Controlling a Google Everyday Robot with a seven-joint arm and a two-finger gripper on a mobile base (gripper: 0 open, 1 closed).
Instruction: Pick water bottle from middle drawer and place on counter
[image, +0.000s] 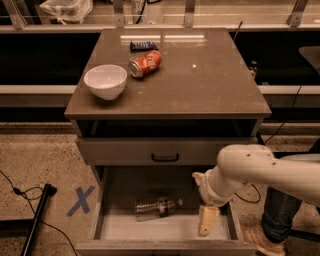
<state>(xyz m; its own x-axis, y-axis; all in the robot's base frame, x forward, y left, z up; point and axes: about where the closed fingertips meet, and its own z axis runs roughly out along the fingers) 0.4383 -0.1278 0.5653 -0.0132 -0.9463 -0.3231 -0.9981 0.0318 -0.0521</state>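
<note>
The water bottle (157, 206) lies on its side on the pale floor of the open middle drawer (165, 227), cap end to the right, near the drawer's centre. My gripper (207, 220) hangs from the white arm inside the drawer's right half, just right of the bottle and apart from it. The counter (200, 80) is the glossy grey-brown top of the cabinet above.
On the counter stand a white bowl (105, 81), an orange soda can (145, 63) on its side and a dark blue packet (143, 45). A shut drawer front with a black handle (165, 158) sits above the open drawer. A person's leg and shoe (260, 235) are at right. A blue X (81, 200) marks the floor.
</note>
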